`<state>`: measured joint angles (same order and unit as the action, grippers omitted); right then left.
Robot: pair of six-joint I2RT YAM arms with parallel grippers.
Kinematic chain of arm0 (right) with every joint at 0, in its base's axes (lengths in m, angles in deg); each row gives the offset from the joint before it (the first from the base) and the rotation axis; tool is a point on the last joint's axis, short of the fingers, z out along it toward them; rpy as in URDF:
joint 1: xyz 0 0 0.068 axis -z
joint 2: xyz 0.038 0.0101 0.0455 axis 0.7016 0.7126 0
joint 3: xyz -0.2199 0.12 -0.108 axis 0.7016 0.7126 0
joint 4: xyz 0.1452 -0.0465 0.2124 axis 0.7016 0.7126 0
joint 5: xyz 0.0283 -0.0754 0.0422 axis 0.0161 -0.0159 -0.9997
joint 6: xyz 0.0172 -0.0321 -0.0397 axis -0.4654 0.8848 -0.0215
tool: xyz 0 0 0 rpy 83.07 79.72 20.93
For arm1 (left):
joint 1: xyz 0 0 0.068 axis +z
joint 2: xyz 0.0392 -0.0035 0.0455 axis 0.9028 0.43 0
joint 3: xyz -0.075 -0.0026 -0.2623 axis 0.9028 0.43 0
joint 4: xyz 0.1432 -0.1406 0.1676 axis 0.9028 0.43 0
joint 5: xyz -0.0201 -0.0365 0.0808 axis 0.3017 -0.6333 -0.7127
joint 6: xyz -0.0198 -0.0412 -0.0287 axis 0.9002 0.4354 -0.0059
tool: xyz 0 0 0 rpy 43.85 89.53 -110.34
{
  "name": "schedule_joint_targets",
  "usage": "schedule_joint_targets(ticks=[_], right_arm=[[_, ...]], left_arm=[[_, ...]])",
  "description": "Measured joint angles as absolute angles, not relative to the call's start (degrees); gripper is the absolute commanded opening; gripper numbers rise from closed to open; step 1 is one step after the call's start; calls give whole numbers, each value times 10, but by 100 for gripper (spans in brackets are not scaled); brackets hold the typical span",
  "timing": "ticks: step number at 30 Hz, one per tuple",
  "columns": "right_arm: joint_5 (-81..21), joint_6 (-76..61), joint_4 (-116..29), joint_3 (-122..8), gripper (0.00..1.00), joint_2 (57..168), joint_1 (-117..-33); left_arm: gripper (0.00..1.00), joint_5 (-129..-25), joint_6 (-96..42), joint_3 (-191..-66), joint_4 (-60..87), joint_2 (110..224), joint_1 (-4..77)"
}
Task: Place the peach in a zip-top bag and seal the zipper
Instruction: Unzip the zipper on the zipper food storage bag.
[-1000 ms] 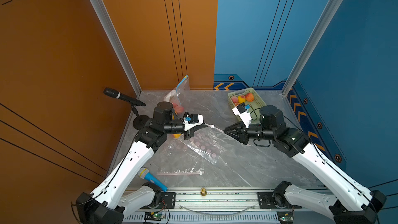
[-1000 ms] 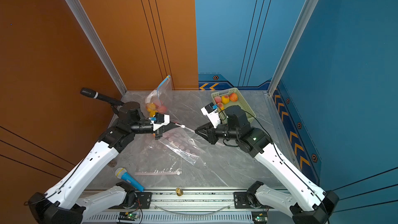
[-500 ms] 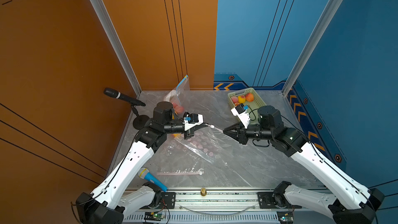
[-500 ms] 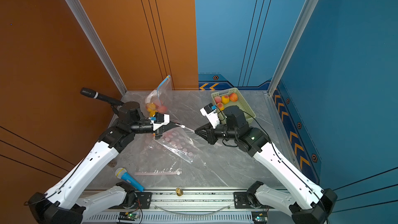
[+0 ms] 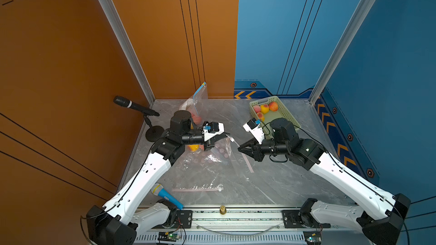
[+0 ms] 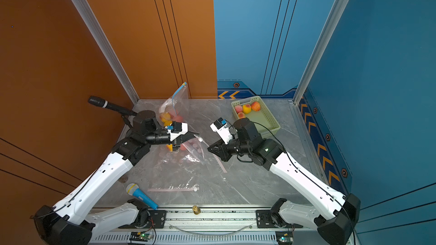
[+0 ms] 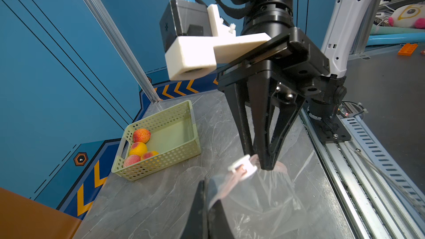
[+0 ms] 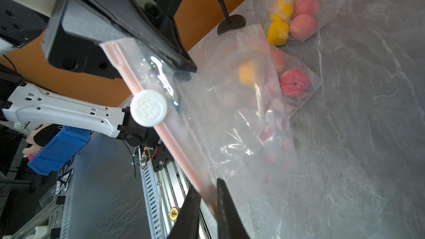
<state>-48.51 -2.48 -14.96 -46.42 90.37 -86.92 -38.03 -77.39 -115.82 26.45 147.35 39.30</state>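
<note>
Both claws are now at the zip-top bag (image 8: pixel 230 116). The left claw (image 8: pixel 181 64) is shut on its corner beside the white slider (image 8: pixel 149 108). The right claw (image 8: pixel 208 188) has moved in and narrowed slightly, still part open around the pink zipper strip (image 8: pixel 179 143). Sealing cannot begin yet. A peach (image 8: pixel 295 85), red-pink with a dark dimple, lies in another bag on the tabletop (image 8: pixel 379 111).

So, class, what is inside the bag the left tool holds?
Nothing; the red peach lies in another bag behind it. A yellow blur is behind it too.
</note>
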Motion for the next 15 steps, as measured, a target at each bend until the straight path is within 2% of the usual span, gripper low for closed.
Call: schedule_joint_targets(ticks=[5,15], right_arm=[[-479,-25,-162,-460,7,904,-872],[-474,-27,-174,-458,8,915,-888]], left_arm=[[0,-381,-769,-1157,259,1480,382],[0,-384,-745,-1157,225,1507,368]])
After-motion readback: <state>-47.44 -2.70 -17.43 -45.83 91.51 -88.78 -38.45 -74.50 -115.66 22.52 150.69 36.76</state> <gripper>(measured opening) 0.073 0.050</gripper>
